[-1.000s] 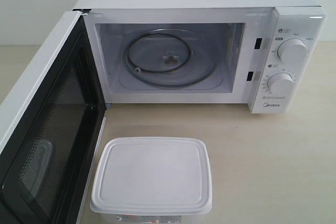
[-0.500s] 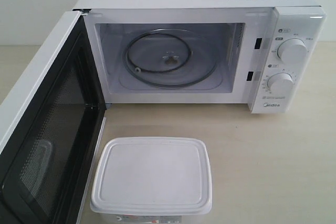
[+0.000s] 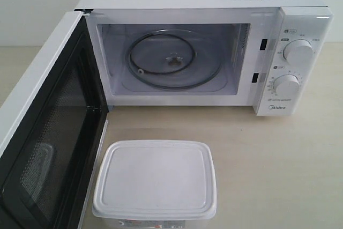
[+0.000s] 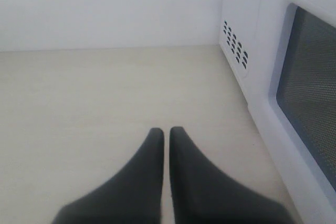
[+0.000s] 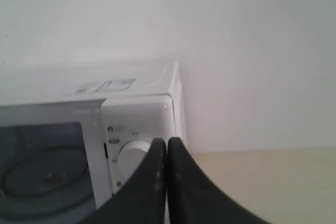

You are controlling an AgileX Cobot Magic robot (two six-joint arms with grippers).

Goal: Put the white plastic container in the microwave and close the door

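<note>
The white plastic container (image 3: 155,179) stands lid up on the table in front of the microwave (image 3: 203,52), a red-and-white label showing at its near edge. The door (image 3: 48,127) is swung wide open to the left, baring the glass turntable (image 3: 172,61). Neither gripper appears in the exterior view. My left gripper (image 4: 166,132) is shut and empty over bare tabletop, with the door's outer face (image 4: 307,87) beside it. My right gripper (image 5: 167,142) is shut and empty, and beyond it is the microwave's knob panel (image 5: 134,153).
The light wooden table (image 3: 278,170) stretches to the right of the container. The open door takes up the left side beside the container. A white wall (image 5: 236,51) runs behind the microwave. Two round knobs (image 3: 298,52) sit on the microwave's right panel.
</note>
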